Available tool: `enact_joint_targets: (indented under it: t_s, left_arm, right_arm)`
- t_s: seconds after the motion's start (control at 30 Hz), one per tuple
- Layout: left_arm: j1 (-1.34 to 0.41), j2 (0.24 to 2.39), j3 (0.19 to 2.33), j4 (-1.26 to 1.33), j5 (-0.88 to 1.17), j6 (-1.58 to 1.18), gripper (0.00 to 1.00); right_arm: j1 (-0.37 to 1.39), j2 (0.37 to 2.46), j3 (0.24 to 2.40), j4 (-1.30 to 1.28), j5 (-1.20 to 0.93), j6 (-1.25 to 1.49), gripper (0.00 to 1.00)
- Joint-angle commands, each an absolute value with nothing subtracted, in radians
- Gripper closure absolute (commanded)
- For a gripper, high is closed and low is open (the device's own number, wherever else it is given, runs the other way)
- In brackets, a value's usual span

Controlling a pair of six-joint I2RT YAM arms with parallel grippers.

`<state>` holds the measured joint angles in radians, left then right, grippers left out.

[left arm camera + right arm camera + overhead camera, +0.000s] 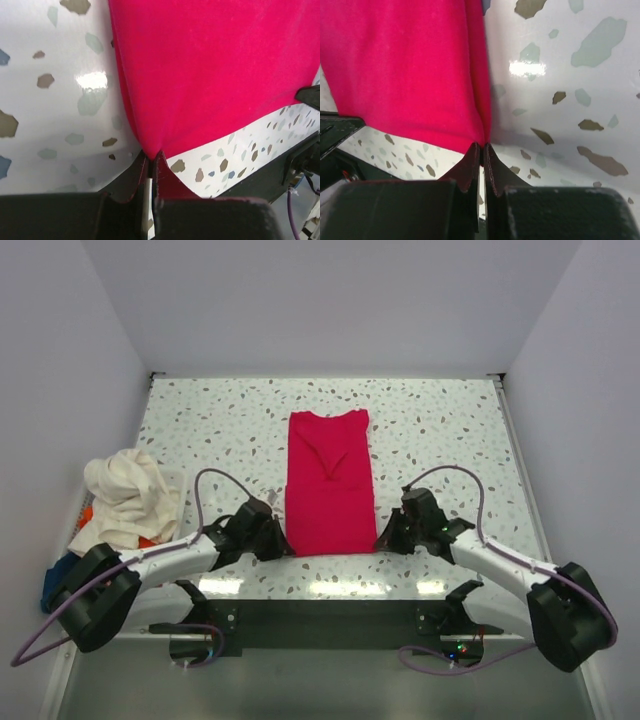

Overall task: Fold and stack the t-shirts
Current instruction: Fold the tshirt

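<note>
A crimson red t-shirt (329,483) lies flat in the middle of the speckled table, folded into a long narrow strip. My left gripper (279,545) is shut on its near left corner (150,149). My right gripper (385,539) is shut on its near right corner (482,139). Both corners are pinched right at the fingertips, low on the table. At the left edge sits a heap with a cream white t-shirt (125,497) on top, orange cloth (87,515) and dark blue cloth (58,575) showing under it.
White walls close in the table (220,420) at the left, back and right. The black mounting bar (320,620) with both arm bases runs along the near edge. Purple cables loop from each arm.
</note>
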<state>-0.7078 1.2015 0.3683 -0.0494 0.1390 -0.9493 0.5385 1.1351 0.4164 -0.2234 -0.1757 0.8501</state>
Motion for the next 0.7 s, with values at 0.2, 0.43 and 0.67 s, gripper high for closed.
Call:
enact_joint_targets:
  t_s: [0.2,0.43,0.67]
  left_arm:
    - [-0.825,1.031,0.46,-0.316,0.054,-0.939,1.0]
    - [-0.827,0.991,0.589,-0.431,0.002,-0.92,1.0]
    - [-0.827,1.006,0.635,-0.44,0.003,-0.91,1.0]
  right_arm:
    - [0.546,0.803,0.394,-0.492,-0.253,0.769,1.0]
    - [0.548,0.683,0.506,-0.632,-0.164,0.729,1.0]
    - [0.546,0.761,0.592,-0.655,-0.149,0.664,1.0]
